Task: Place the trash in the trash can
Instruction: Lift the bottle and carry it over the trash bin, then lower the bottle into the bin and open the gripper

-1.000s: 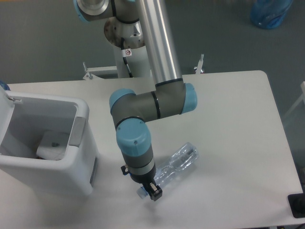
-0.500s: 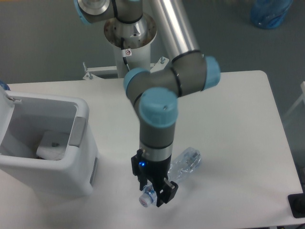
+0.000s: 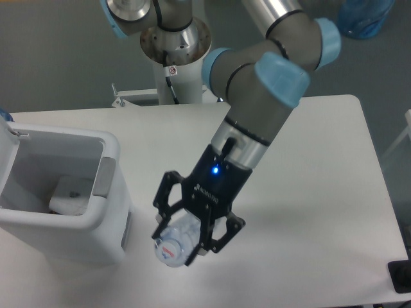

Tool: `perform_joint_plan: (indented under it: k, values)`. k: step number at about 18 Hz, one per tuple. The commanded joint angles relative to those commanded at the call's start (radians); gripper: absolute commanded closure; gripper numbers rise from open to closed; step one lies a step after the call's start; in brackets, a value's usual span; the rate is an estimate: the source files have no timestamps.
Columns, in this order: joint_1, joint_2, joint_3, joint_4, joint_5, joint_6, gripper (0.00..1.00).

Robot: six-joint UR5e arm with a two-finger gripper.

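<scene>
My gripper (image 3: 186, 240) is raised well above the table and shut on the crushed clear plastic bottle (image 3: 174, 242), whose white cap end points toward the camera. Most of the bottle's body is hidden between the black fingers (image 3: 221, 236). The white trash can (image 3: 96, 221) stands at the left with its lid open, just left of the gripper. Inside it lies the crumpled white paper wrapper (image 3: 69, 194).
The arm's base column (image 3: 173, 70) rises behind the table's far edge. A blue bag (image 3: 364, 16) sits on the floor at the top right. A dark object (image 3: 401, 276) shows at the right edge near the table's front corner.
The gripper has lifted the bottle off the table and risen toward the camera, swinging slightly left. The bottle no longer lies on the tabletop.
</scene>
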Motion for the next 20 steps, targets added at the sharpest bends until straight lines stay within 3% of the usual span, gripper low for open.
perform_joint_plan:
  k: [5, 9, 15, 20]
  values:
    - [-0.008, 0.0, 0.104, 0.0, -0.117, -0.095, 0.59]
    - [-0.017, 0.017, 0.109, -0.002, -0.259, -0.114, 0.59]
    - [-0.116, 0.017, 0.077, 0.0, -0.297, -0.128, 0.59]
    - [-0.178, 0.029, -0.02, 0.035, -0.293, -0.065, 0.58]
